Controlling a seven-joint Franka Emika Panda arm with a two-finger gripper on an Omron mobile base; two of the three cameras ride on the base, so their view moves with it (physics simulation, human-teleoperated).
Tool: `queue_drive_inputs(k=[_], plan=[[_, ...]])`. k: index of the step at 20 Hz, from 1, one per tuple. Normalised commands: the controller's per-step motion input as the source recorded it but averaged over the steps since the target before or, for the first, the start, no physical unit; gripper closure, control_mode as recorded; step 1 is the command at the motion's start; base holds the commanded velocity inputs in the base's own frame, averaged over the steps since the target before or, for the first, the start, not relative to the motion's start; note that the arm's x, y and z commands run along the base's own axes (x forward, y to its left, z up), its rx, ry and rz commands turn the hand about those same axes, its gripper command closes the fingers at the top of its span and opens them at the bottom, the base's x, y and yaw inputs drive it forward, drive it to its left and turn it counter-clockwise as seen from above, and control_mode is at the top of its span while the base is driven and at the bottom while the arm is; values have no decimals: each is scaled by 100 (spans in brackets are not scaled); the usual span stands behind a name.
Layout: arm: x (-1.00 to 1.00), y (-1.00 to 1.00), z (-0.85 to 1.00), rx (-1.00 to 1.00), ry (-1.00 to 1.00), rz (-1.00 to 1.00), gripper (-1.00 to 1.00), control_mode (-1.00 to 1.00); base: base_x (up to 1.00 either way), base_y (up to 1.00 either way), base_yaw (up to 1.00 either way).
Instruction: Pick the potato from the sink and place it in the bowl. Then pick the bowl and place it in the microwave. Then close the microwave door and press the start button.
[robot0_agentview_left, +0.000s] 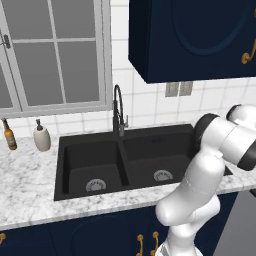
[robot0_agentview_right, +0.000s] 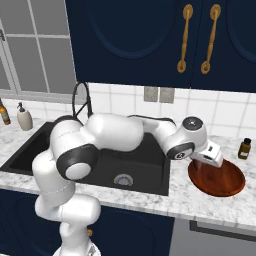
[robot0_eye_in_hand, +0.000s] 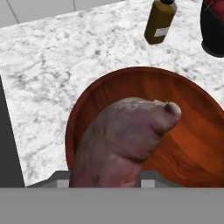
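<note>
Potato (robot0_eye_in_hand: 127, 140), one, held in pincer (robot0_agentview_right: 212, 156) above one bowl (robot0_eye_in_hand: 192, 144); one brown bottle (robot0_eye_in_hand: 160, 21) beyond.

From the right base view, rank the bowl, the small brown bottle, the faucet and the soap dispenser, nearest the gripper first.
1. bowl, on the counter directly under the gripper
2. small brown bottle, by the wall just beyond the bowl
3. faucet, behind the sink
4. soap dispenser, at the sink's far end
</note>
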Motion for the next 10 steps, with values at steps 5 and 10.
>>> queue_drive_inputs(k=[5, 10], plan=[[0, -52, -6, 5, 0, -1, 100, -100, 0, 0, 0], [0, -47, 0, 6, 0, 0, 100, -100, 0, 0, 0]])
